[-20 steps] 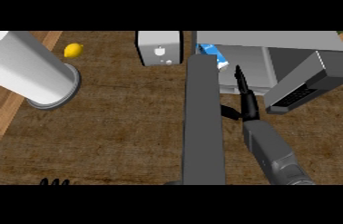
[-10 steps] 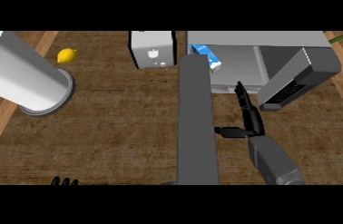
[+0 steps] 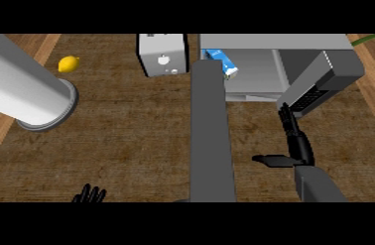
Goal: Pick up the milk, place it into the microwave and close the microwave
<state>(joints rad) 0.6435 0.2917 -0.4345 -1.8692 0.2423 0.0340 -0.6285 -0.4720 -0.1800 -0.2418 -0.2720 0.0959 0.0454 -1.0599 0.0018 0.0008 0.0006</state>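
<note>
My right hand (image 3: pixel 296 142) sits over the brown wooden counter (image 3: pixel 132 135) with its fingers straight and together and the thumb stuck out to the left; it holds nothing, and the fingertips point at the lower edge of the grey microwave's (image 3: pixel 307 50) control panel, though I cannot tell whether they touch it. The blue and white milk carton (image 3: pixel 221 62) lies inside the microwave's cavity, at its left side, right behind the top of the long dark grey open door (image 3: pixel 212 135), which runs down the middle of my view. I can read no writing on the carton or anywhere else. Compared with half a second ago, my right hand has drawn back from the cavity, and the view has shifted slightly. My left hand (image 3: pixel 89 194) shows only as relaxed fingertips at the lower edge. On the left stand a large light grey cylinder (image 3: pixel 29 90), a yellow lemon (image 3: pixel 68 64) and a small light grey box.
</note>
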